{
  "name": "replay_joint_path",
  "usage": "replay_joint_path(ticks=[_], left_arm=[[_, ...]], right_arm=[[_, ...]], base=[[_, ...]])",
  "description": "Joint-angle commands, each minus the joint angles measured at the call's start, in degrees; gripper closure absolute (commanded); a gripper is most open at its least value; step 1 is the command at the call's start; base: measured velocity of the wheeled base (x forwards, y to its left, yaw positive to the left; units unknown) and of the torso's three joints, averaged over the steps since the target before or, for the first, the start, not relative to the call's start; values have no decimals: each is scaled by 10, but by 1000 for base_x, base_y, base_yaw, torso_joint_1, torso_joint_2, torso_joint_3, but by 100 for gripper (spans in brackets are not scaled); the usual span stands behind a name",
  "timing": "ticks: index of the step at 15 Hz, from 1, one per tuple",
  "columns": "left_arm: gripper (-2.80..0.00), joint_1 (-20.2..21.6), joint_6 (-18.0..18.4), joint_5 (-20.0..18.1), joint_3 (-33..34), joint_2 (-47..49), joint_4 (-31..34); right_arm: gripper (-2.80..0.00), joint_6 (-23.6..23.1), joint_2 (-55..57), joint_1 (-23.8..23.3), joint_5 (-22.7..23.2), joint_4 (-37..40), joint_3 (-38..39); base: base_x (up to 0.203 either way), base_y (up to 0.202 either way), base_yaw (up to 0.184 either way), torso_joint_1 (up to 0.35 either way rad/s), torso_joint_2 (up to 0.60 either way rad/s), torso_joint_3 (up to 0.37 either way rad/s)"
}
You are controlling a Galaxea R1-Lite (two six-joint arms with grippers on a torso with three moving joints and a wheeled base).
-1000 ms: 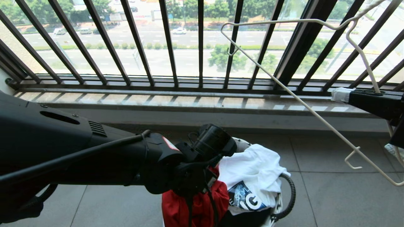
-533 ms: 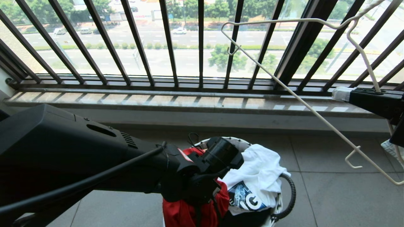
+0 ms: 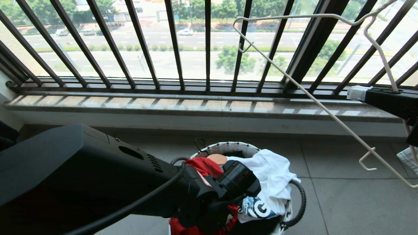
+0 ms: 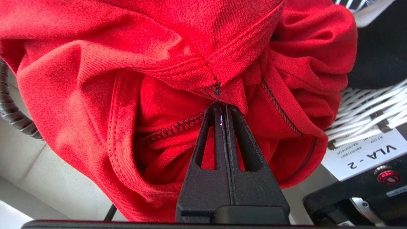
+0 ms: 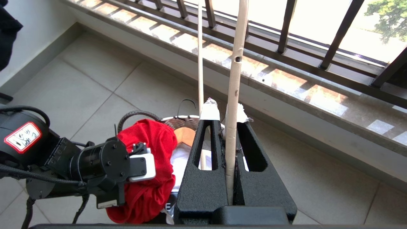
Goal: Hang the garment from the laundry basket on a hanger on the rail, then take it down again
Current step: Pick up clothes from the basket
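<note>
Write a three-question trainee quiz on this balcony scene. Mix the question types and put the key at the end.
1. True or false: the left end effector is shut on the red T-shirt.
2. What does the right end effector hold? A) a wooden hanger B) the white wire hanger C) the basket handle
3. Fill in: in the laundry basket, the shirt lying beside the red one is ____.

Key:
1. True; the fingertips pinch a stitched seam of the red fabric.
2. B; one wire of the hanger runs up between the closed fingers.
3. White; the white T-shirt with a dark graphic.
</note>
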Motion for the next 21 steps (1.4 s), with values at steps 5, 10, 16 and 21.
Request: replay_joint_path(ticks=[5, 10, 16, 21], left_arm=[[0, -18, -1, -28, 3, -38, 62], [0, -15, -5, -21, 5, -110, 62], [-280, 36, 9, -16, -13, -109, 58], [-280, 67, 55, -61, 28, -75, -72]], right_arm=[[0, 0, 1, 0, 1, 0, 1], [0, 0, 3, 0, 1, 0, 2], [0, 0, 11, 0, 2, 0, 4], [0, 0, 12, 0, 2, 0, 4]], base=[[0, 0, 0, 0, 0, 0], [0, 0, 0, 0, 0, 0], [0, 0, 0, 0, 0, 0], [0, 0, 0, 0, 0, 0]])
